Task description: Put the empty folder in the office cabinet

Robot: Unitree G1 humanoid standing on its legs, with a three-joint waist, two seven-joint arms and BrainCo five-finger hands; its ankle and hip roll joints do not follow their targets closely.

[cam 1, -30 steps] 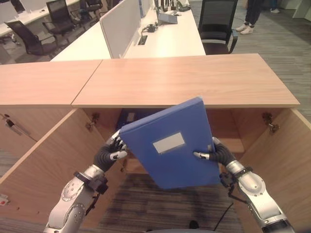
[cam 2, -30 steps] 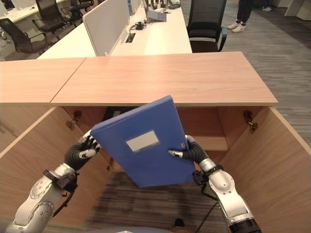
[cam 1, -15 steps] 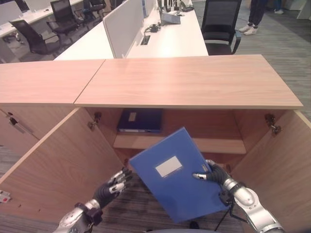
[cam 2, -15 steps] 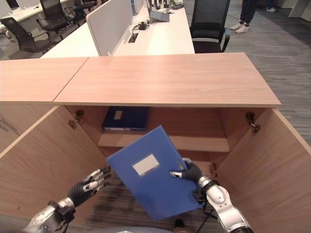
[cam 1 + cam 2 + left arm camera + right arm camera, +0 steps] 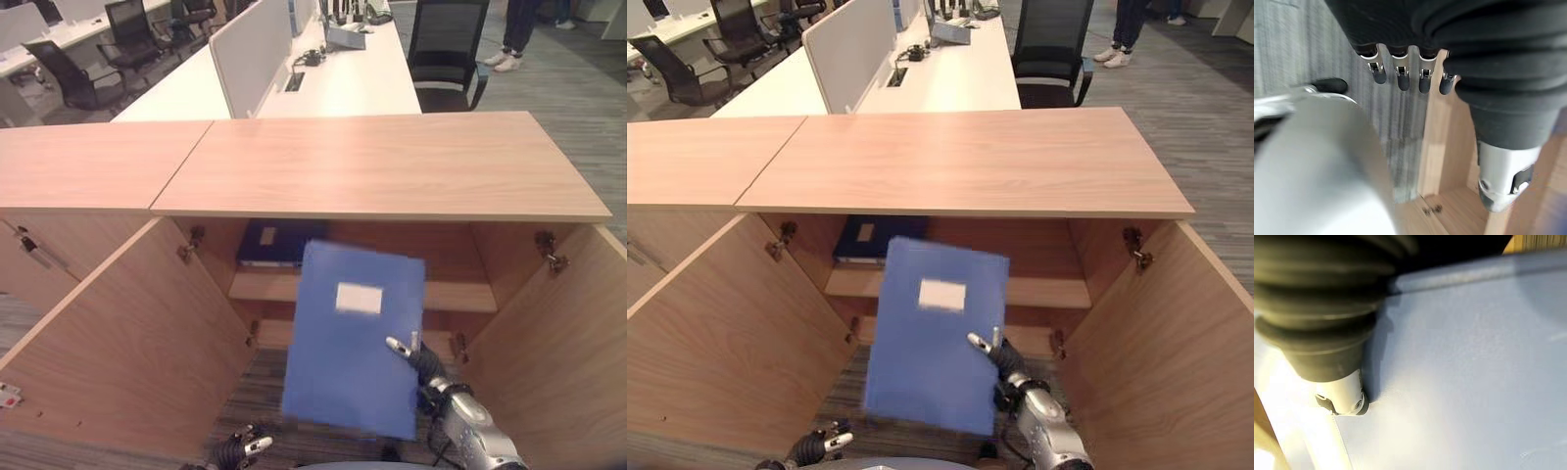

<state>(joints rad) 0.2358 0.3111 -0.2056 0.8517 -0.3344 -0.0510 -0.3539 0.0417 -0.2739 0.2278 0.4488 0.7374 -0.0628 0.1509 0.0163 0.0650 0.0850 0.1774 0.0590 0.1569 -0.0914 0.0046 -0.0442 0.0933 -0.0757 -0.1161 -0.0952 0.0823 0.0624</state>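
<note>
The blue folder [image 5: 355,343] with a white label stands nearly upright in front of the open cabinet's shelf [image 5: 460,294]. My right hand [image 5: 419,360] grips its lower right edge, thumb on the front cover. In the right wrist view the thumb [image 5: 1346,399] presses on the folder's blue face [image 5: 1459,372]. My left hand [image 5: 242,450] hangs low near the floor, off the folder. Its fingers [image 5: 1400,78] are straight and hold nothing.
A dark blue folder [image 5: 274,242] lies at the left of the cabinet shelf. Both cabinet doors [image 5: 127,333] [image 5: 558,343] stand wide open. The wooden cabinet top [image 5: 392,162] overhangs the opening. Behind it stand desks and an office chair [image 5: 446,49], and a person's legs [image 5: 519,29].
The folder has swung from tilted to nearly upright and been lowered in my right hand. My left hand has dropped away to the bottom of the view.
</note>
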